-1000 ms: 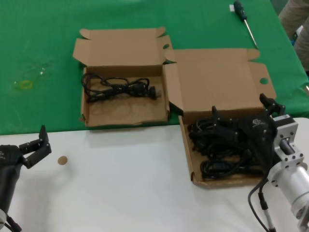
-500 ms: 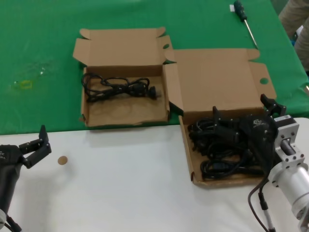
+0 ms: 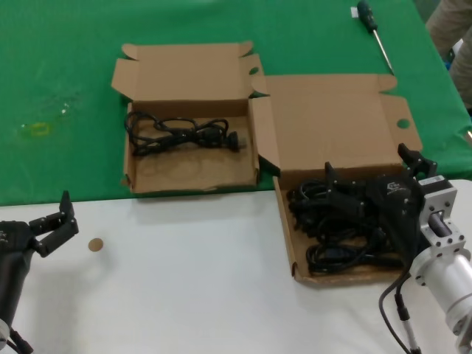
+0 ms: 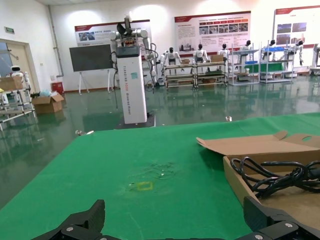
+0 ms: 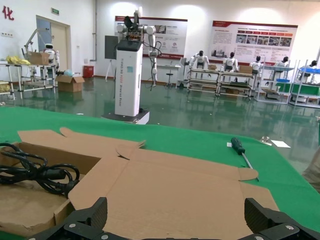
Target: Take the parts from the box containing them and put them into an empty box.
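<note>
Head view: right gripper (image 3: pixel 369 203) held above the box containing them (image 3: pixel 335 133), fingers spread over the heap of parts (image 3: pixel 335 236), nothing visibly pinched; heap well below the fingertips, a lone cord (image 3: pixel 181 133) lying in an empty box (image 3: pixel 188 74) well off to the gripper's left. Left gripper (image 3: pixel 51 221) parked near the white table edge, jaws apart, holding nothing, far from both boxes. Left wrist view: left gripper fingers (image 4: pixel 75 227) wide apart, green cloth ahead, narrower box and its cord off to one side. Right wrist view: right gripper fingers (image 5: pixel 80 222) spread, the broad lid straight ahead, screwdriver (image 5: pixel 240 150) well beyond. Likely trouble: tangled coils, so closing on them could drag several cords up at once, or snag a plug on the wall and shift the box.
</note>
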{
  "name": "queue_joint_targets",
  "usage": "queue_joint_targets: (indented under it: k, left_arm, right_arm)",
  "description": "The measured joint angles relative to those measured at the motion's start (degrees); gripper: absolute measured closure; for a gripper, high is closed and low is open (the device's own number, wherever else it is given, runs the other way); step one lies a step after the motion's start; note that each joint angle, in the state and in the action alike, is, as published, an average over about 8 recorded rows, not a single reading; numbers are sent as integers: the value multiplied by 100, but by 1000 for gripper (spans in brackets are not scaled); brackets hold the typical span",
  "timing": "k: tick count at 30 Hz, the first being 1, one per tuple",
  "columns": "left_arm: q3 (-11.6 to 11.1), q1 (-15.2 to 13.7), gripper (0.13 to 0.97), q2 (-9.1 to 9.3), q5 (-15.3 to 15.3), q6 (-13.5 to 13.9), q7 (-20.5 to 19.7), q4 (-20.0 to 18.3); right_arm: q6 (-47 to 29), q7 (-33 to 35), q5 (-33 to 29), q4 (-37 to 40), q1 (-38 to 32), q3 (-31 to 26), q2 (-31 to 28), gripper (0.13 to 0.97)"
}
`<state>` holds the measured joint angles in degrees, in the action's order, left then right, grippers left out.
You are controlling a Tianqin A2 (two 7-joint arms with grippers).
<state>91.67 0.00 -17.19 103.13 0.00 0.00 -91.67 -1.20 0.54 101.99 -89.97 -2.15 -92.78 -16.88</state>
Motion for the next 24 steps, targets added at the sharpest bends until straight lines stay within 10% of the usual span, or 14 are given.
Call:
queue_joint_targets:
  k: [24]
  left_arm:
    - [0,0,132,0,0,0,0,0]
  right_arm:
    - [0,0,0,0,0,0,0,129]
